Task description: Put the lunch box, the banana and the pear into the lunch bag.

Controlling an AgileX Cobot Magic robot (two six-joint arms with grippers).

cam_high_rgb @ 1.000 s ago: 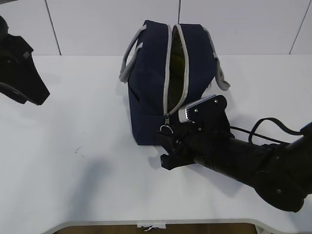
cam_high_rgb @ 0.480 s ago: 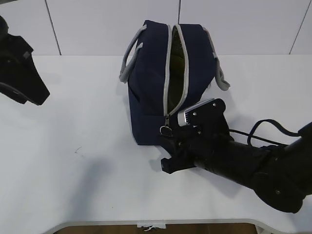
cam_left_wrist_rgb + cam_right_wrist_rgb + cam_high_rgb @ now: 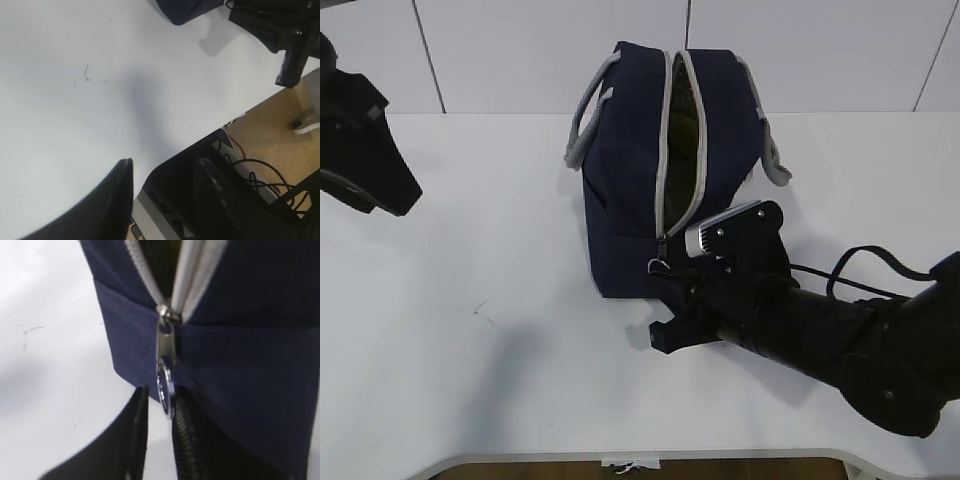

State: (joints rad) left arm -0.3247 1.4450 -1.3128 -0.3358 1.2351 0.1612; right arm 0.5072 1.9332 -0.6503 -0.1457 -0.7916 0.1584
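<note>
My right gripper (image 3: 159,440) sits at the near end of the lunch bag (image 3: 630,190), fingers narrow around its zipper ring (image 3: 165,390). My left gripper (image 3: 162,192) hangs partly open, well away from the bag.

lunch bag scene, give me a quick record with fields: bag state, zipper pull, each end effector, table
bag: navy lunch bag upright on the white table, top zipper open along the whole top
zipper pull: metal ring pull hangs at the near end of the bag
right end effector: right end effector at the ring pull, fingers either side of it; a firm grip cannot be told
left end effector: left end effector open, over the table edge, far from the bag
food items: none in view
</note>
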